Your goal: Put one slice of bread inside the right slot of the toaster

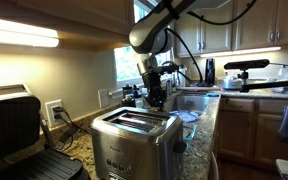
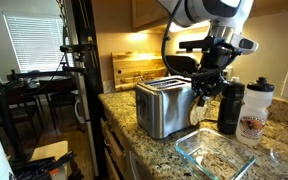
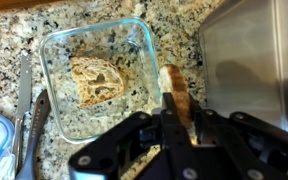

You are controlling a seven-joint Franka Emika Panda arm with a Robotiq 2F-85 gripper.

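Observation:
The steel two-slot toaster [image 1: 134, 138] [image 2: 164, 106] stands on the granite counter; its flat side fills the right of the wrist view [image 3: 249, 60]. My gripper [image 3: 180, 112] [image 2: 206, 86] [image 1: 156, 96] is shut on a slice of bread [image 3: 174, 88], held on edge, hanging in the air beside the toaster. In the wrist view a second slice of bread [image 3: 96, 80] lies in a clear glass dish [image 3: 56, 52] below the gripper. Both toaster slots look empty in an exterior view.
A glass dish [image 2: 216, 153] sits at the counter front. A black bottle [image 2: 230, 107] and a white bottle [image 2: 255, 112] stand beside the toaster. A black grill [image 1: 14, 130] is near one end. A knife [image 3: 22, 110] lies beside the dish.

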